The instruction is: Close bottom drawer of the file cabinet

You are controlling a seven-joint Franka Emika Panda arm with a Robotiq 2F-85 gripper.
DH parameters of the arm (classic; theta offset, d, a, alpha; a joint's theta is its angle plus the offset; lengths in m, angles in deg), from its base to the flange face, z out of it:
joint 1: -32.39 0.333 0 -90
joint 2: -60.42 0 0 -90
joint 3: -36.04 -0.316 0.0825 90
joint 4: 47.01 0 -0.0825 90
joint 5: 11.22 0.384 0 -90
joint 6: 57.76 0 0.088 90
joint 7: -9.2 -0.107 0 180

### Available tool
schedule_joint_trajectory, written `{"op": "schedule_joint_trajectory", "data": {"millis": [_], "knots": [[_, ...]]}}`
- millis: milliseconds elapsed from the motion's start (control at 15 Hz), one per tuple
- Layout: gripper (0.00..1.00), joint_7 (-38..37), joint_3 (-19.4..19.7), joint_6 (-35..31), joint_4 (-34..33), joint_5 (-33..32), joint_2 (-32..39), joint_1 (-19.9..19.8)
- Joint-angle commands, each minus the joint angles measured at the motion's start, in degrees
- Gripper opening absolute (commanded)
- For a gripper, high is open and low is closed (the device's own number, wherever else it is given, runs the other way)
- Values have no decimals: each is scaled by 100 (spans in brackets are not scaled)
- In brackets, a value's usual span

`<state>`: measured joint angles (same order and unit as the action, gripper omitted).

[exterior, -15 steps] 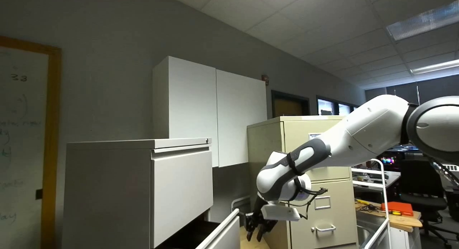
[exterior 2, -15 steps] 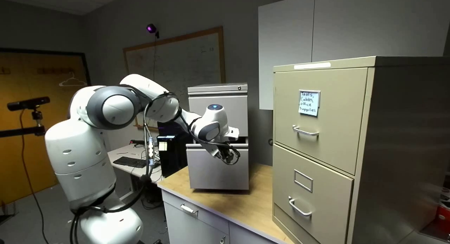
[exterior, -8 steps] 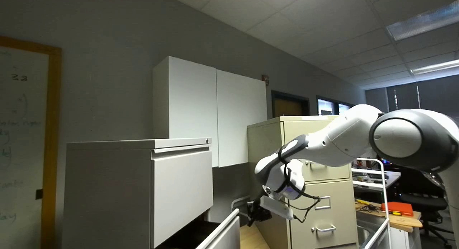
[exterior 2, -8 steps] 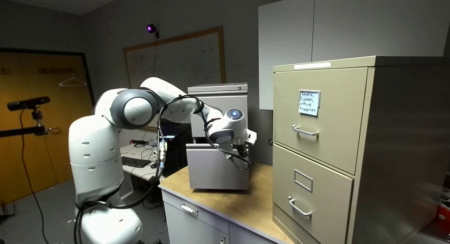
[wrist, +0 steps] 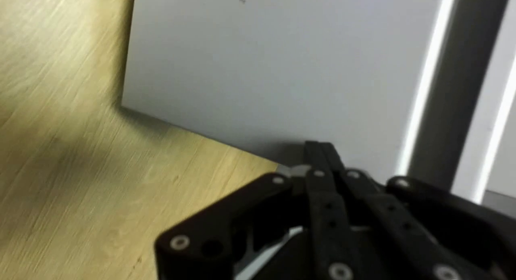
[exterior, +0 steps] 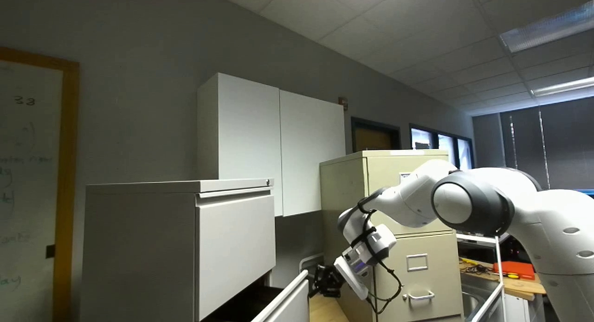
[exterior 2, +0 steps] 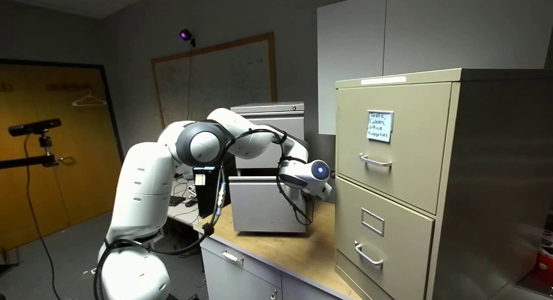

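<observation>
Both exterior views are dim, a long white ceiling light [exterior: 563, 86] glowing overhead. The wrist view is soft — glare on the yellow-brown wooden surface [wrist: 44, 26], shadow on the flat grey drawer front [wrist: 274, 70].

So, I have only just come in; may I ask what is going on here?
A robot arm is working at the small grey cabinet on the wooden counter. The job is to close the bottom drawer, which stands open in both exterior views; the drawer above it looks shut. The tool is shut, with nothing in it, and is right at the bottom drawer's front, near one side edge. I cannot be sure whether it touches. A push inward seems likely next.
</observation>
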<state>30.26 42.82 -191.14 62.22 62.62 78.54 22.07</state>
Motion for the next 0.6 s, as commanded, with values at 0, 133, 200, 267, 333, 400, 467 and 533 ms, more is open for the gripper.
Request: {"op": "schedule_joint_trajectory", "data": {"millis": [0,133,200,267,333,400,467,533], "knots": [[0,-170,-154,778,-829,796,671,-228],[0,-270,-188,1115,-1033,1218,877,-249],[0,-302,-199,1237,-1121,1401,964,-239],[0,-335,-205,1299,-1193,1551,1037,-201],[0,-361,-221,1302,-1249,1696,1086,-146],[0,-397,-229,1326,-1320,1788,1136,-105],[0,-433,-250,1335,-1416,1865,1198,-61],[0,-480,-269,1354,-1502,1920,1245,-16]]}}
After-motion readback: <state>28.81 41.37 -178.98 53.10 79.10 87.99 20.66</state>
